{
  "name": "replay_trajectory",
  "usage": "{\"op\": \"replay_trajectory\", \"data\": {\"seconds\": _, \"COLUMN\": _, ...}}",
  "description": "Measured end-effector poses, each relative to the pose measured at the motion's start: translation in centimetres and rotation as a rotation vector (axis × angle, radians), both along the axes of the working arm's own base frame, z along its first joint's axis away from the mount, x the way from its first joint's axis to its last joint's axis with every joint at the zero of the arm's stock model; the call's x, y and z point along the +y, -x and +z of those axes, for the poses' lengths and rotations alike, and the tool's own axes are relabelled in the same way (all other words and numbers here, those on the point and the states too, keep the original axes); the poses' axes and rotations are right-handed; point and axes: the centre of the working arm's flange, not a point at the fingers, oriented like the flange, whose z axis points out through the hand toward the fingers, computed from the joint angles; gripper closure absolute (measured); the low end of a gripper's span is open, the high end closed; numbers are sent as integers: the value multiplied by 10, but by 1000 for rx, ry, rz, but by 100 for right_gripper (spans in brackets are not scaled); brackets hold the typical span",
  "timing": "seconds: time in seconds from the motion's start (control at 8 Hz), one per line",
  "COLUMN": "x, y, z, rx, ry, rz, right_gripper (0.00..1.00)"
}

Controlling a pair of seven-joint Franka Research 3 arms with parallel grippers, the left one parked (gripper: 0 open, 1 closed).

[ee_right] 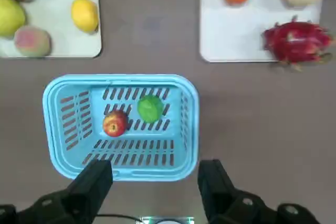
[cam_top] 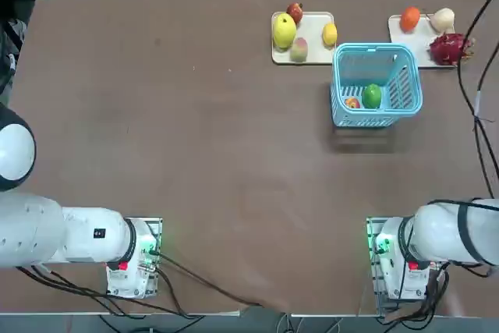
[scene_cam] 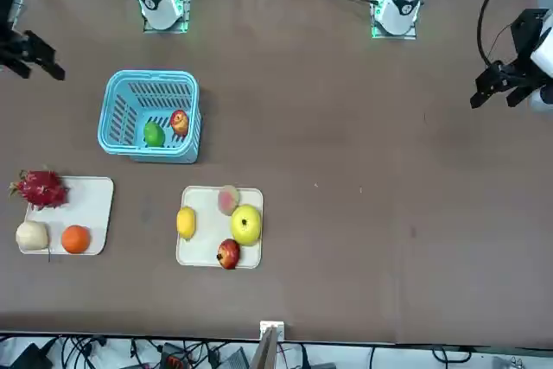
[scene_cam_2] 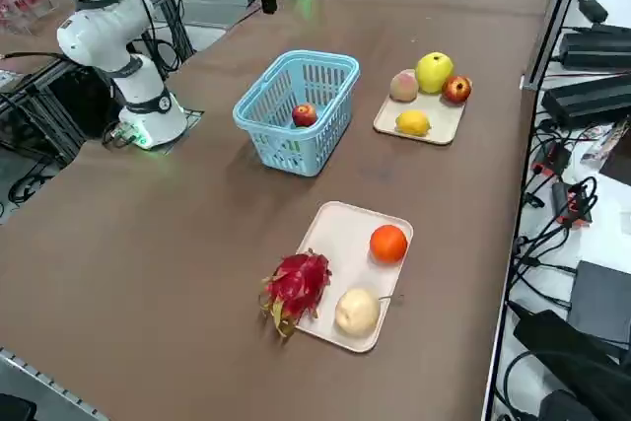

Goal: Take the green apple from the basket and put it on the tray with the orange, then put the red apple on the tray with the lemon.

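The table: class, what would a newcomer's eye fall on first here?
Probably the light blue basket, with a green apple and a red apple inside. Next, the spiky magenta fruit on the tray with the orange. The right gripper is open near the basket.

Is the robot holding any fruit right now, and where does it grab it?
Nothing: the right gripper is open and holds no fruit.
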Motion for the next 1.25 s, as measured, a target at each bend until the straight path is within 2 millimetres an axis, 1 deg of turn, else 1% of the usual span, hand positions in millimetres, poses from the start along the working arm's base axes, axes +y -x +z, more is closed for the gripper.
{"op": "replay_trajectory", "data": {"seconds": 0.12, "x": 20, "y": -3, "z": -27, "rx": 10, "ry": 1, "rz": 31, "right_gripper": 0}}
{"op": "replay_trajectory", "data": {"seconds": 0.25, "x": 38, "y": -4, "z": -61, "rx": 3, "ry": 2, "rz": 60, "right_gripper": 0}}
{"op": "replay_trajectory", "data": {"seconds": 0.38, "x": 53, "y": -1, "z": -99, "rx": -15, "ry": 2, "rz": 85, "right_gripper": 0}}
{"op": "replay_trajectory", "data": {"seconds": 0.62, "x": 72, "y": 15, "z": -171, "rx": -74, "ry": 2, "rz": 124, "right_gripper": 0}}
{"op": "replay_trajectory", "data": {"seconds": 0.75, "x": 80, "y": 25, "z": -204, "rx": -114, "ry": 5, "rz": 147, "right_gripper": 0}}
{"op": "replay_trajectory", "data": {"seconds": 0.88, "x": 83, "y": 35, "z": -232, "rx": -155, "ry": 14, "rz": 167, "right_gripper": 0}}
{"op": "replay_trajectory", "data": {"seconds": 1.0, "x": 82, "y": 45, "z": -254, "rx": -193, "ry": 24, "rz": 185, "right_gripper": 0}}
{"op": "replay_trajectory", "data": {"seconds": 1.25, "x": 80, "y": 58, "z": -289, "rx": -233, "ry": 28, "rz": 200, "right_gripper": 0}}
